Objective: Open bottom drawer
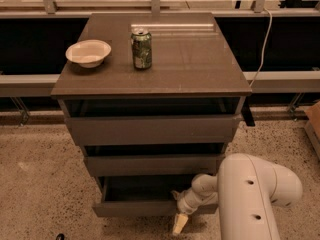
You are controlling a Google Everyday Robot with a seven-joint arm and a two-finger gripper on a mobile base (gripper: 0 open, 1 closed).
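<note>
1. Table [190, 59]: a three-drawer unit at scene centre. All three fronts are flat and handleless.
2. Arm [250, 199]: at the near right, reaching left toward the lowest front.
3. Bottom drawer [135, 209]: lowest in the table, near the floor. It appears partly drawn out, with its front standing nearer than the middle front and a dark interior showing behind it. The task is judged under way, not complete.
4. Gripper [180, 219]: at the right part of the bottom drawer's front, at its upper edge. The jaws are apart, not clamped on the edge.
5. Bowl [88, 52] and can [141, 48]: on the table top, the bowl at the left and the can near the middle, near each other and not touching.

Procedure, as judged:
- Pull straight toward the near side, level with the floor.
- The hold would be right of centre, so a skewed pull could bind the drawer. Keep the motion square to the front.
- Pull slowly. With no handle, the hold may slip off the edge.
- A jerk could shift the table and tip the can.
</note>
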